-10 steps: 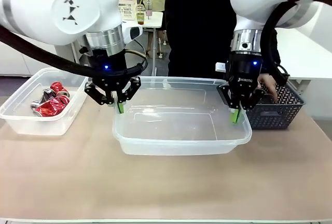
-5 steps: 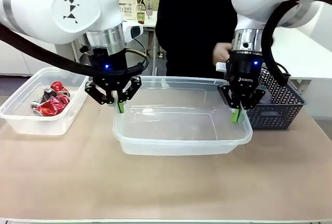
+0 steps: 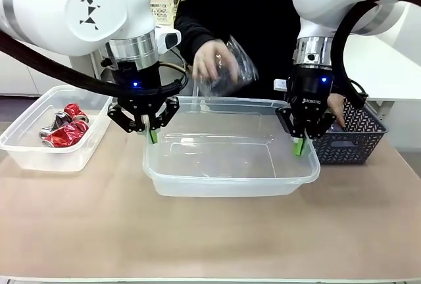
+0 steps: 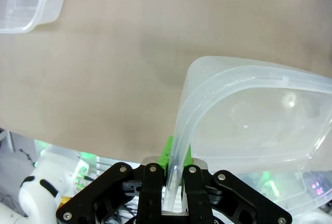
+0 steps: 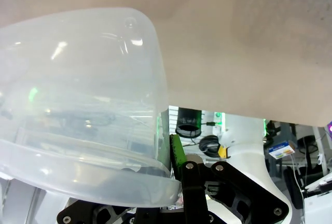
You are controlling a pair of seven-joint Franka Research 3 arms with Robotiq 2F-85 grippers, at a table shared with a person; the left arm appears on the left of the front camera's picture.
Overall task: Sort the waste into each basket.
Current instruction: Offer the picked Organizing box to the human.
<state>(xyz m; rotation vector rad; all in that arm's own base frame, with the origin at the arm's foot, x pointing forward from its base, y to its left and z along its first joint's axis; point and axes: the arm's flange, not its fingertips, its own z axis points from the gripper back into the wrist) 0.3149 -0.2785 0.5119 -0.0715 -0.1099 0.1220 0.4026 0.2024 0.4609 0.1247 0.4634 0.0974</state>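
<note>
Middle of the light brown table [image 3: 210, 238]: a large clear rectangular plastic tub [image 3: 230, 182] with rounded corners and a flared rim, nothing inside. The left gripper [image 3: 152, 134] was clamped shut on the tub's left rim. The left wrist view showed the rim running up between its two fingers, with a green pad against the plastic. The right gripper [image 3: 299, 146] was likewise closed on the tub's right rim, toward the near corner. The right wrist view showed one green pad at the outer wall, the other finger hidden behind the tub. The left gripper pointed nearly straight down; the right gripper was tilted. Could not tell whether the tub's base rested on the table or hung just off it.

A person in dark clothing stood at the far side. The person's raised hand [image 3: 209, 60] was closed around a crumpled clear plastic bottle [image 3: 235, 72], held in the air above the tub's far rim and apart from it. The bottle was blurred; could not tell whether it was one bottle or more. The person's other hand [image 3: 337, 108] was at the rim of a dark blue-grey lattice-sided plastic basket [image 3: 358, 142] standing just right of the tub, behind the right gripper. Its fingers were partly hidden, so its grip could not be told.

Far left of the table: a second clear plastic tub [image 3: 26, 156], apart from the middle one. Several dented red-and-silver metal cans [image 3: 66, 131] lay bunched together inside it.
</note>
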